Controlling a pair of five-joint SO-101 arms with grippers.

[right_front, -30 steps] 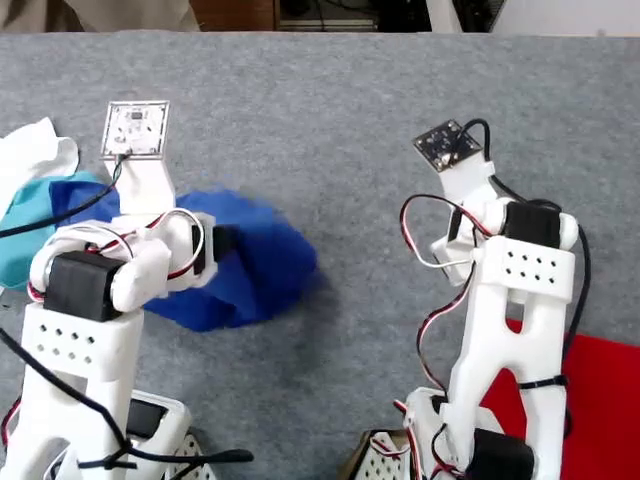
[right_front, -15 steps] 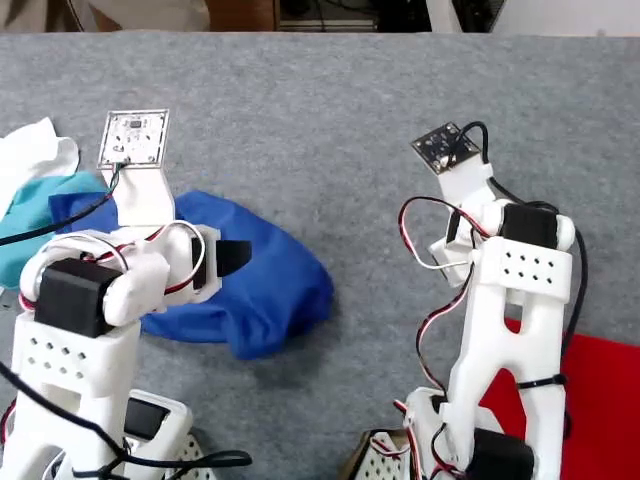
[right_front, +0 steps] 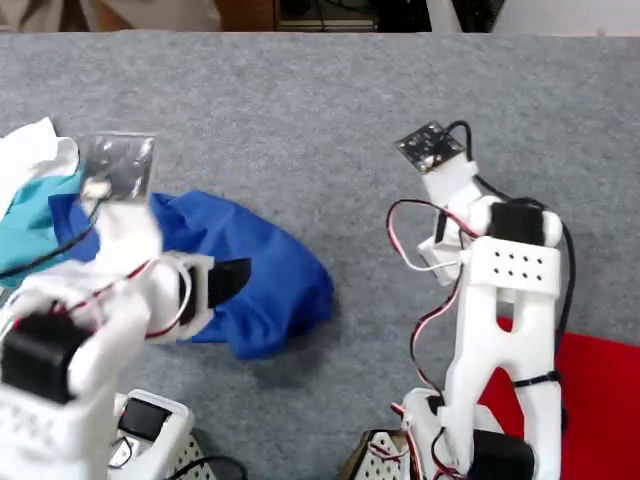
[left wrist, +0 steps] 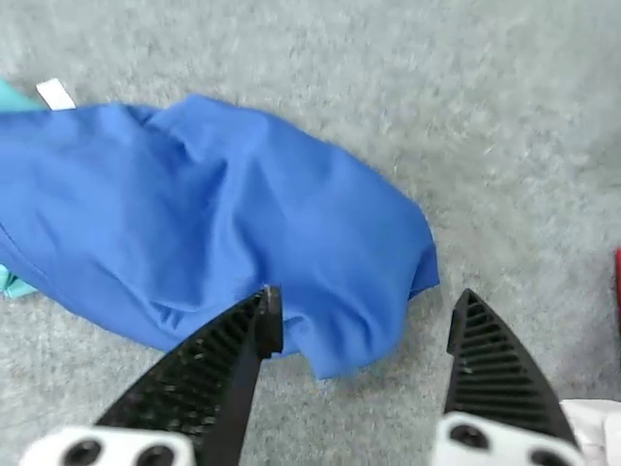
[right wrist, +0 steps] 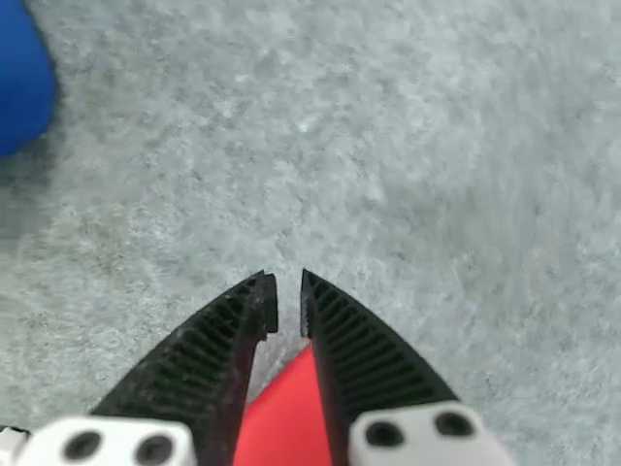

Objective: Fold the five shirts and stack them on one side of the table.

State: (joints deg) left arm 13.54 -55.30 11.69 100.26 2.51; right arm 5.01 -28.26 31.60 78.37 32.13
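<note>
A crumpled blue shirt (right_front: 265, 270) lies on the grey table at the left of centre. My left gripper (left wrist: 367, 316) hovers open above the blue shirt's (left wrist: 223, 233) near edge with nothing between its fingers; one black finger (right_front: 232, 276) shows over the cloth in the high view. A teal shirt (right_front: 22, 228) and a white shirt (right_front: 32, 150) lie bunched at the far left. A red shirt (right_front: 600, 400) lies at the front right. My right gripper (right wrist: 286, 291) is shut and empty above bare table, with the red shirt (right wrist: 286, 417) showing under its fingers.
The right arm (right_front: 505, 290) stands upright at the right of centre. Grey carpet-like table surface (right_front: 350, 110) stretches open across the back and middle. A corner of the blue shirt (right wrist: 19, 78) shows far off in the right wrist view.
The blue shirt has dropped and spread toward the right. The left arm has drawn back toward the front edge and risen. The right arm has shifted slightly left.
</note>
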